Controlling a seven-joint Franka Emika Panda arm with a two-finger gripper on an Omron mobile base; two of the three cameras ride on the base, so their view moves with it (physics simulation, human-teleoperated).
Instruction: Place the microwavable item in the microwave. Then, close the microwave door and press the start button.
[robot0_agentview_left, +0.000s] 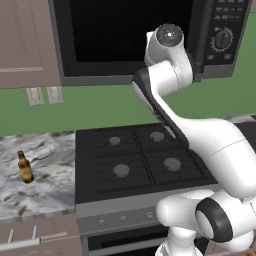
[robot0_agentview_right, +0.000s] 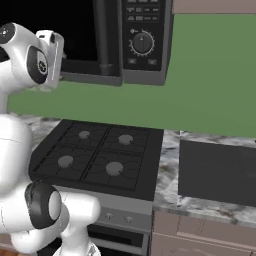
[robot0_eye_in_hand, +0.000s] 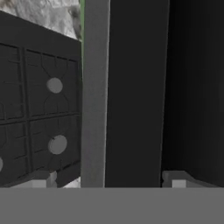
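Note:
The microwave (robot0_agentview_left: 222, 55) hangs above the stove, with its control panel and round dial (robot0_agentview_right: 143, 43) at the right. The microwave door (robot0_agentview_left: 125, 35), a dark window in a grey frame, appears flush with the front, and its vertical bar handle (robot0_agentview_right: 102, 35) stands beside the panel. My hand (robot0_agentview_right: 52, 50) is raised just in front of the door's lower edge. In the hand view the gripper (robot0_eye_in_hand: 109, 181) is open with nothing between its fingertips (robot0_eye_in_hand: 179, 178); the door's grey frame strip (robot0_eye_in_hand: 94, 87) and dark glass lie close ahead. The microwavable item is out of view.
A slim brown bottle (robot0_agentview_left: 25, 168) stands on the marble counter (robot0_agentview_left: 45, 180) left of the black stove (robot0_agentview_left: 135, 160) with several burners. A dark flat panel (robot0_agentview_right: 215, 170) lies in the counter to the stove's right. A cabinet (robot0_agentview_left: 22, 40) hangs left of the microwave.

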